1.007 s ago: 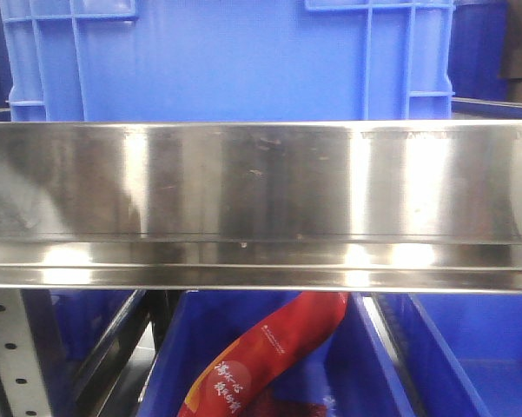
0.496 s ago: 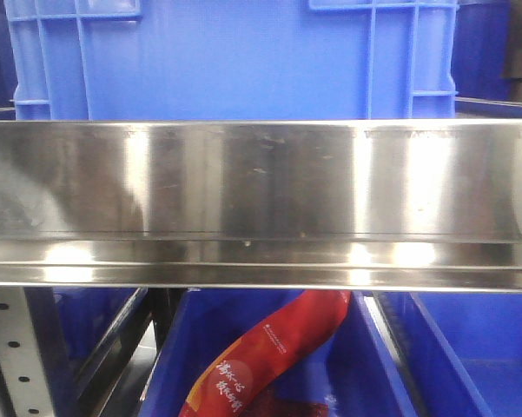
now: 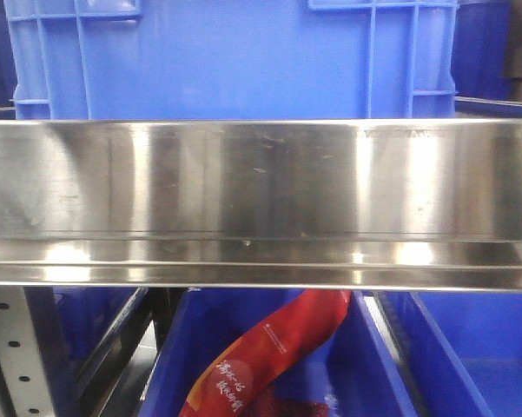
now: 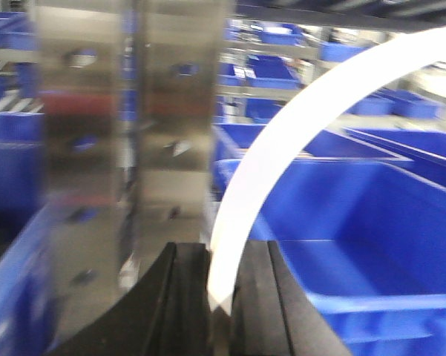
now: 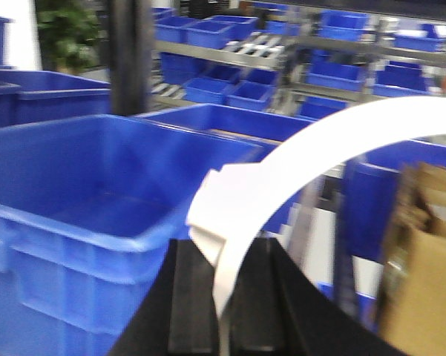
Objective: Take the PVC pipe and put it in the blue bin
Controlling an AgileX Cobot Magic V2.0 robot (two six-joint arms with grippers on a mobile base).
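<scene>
Between left pincer (image 4: pixel 221 259) jaws, PVC pipe (image 4: pixel 282 148) (clamped)

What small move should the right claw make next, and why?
Probably shift sideways until it is over the opening of the blue bin. The right claw is shut on the PVC pipe, and the bin stands open beside it, seemingly not yet beneath the pipe.

Bright, even indoor light. The front view is sharp; the steel rail (image 3: pixel 261 182) carries vertical bands of white glare and soft reflections. Both wrist views are motion-blurred: the left view's steel post (image 4: pixel 126 148) smears, the white pipe (image 4: pixel 282 148) blows out, and distant bins (image 5: pixel 341 74) look soft.
</scene>
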